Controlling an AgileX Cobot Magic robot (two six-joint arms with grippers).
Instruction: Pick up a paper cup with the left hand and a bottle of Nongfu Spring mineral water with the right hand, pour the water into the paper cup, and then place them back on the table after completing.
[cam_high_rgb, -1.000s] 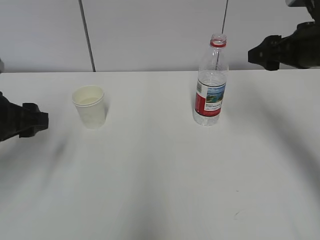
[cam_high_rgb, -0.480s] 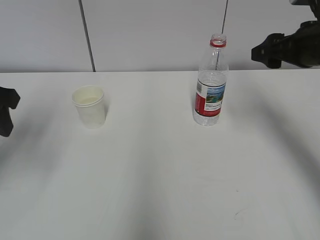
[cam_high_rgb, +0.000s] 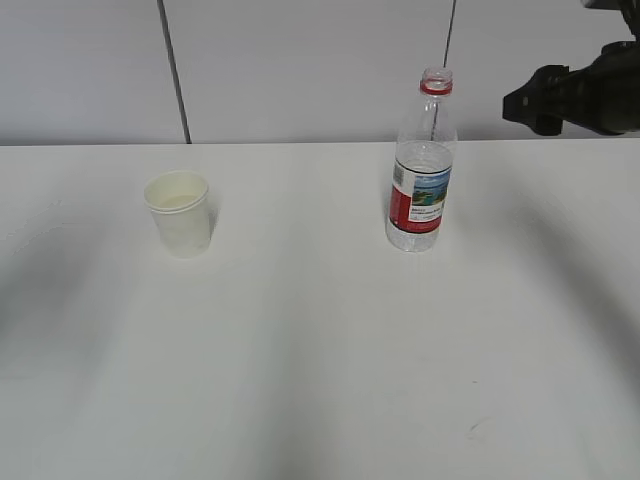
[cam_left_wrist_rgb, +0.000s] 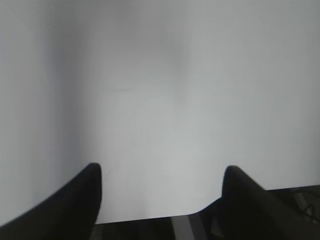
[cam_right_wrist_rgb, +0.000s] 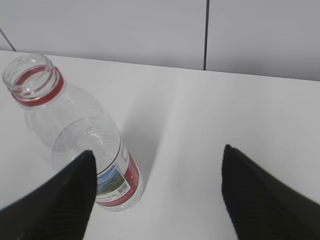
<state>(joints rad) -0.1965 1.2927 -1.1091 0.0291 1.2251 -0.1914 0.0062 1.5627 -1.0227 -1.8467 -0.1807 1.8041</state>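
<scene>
The paper cup (cam_high_rgb: 180, 212) stands upright on the left part of the worktop (cam_high_rgb: 320, 360), toward the far side, its mouth open to the ceiling. The bottle (cam_high_rgb: 422, 165) stands upright well to the right of it, also toward the far side, uncapped, with a red ring at its neck and a red-and-picture label around its lower body. The water (cam_high_rgb: 424, 160) inside appears to reach about to the top of the label, though the clear plastic makes the level hard to fix. Neither object is touched by anything. Their wide separation looks deliberate: each sits on its own arm's side, so the two arms can work without crossing.

The right tool (cam_right_wrist_rgb: 157, 192) hangs raised above and to the right of the bottle; in the exterior view only its dark body shows at the upper right edge. In the right wrist view its two fingers stand wide apart and empty, with the bottle's neck and shoulder just beyond the left finger.

The left tool (cam_left_wrist_rgb: 160, 192) is outside the exterior view. Its wrist camera shows the two fingers spread apart with only bare worktop between them and no cup in sight, and it is still drawing away, clear of the cup.

With both items standing free, the arrangement fits either end of the task.
</scene>
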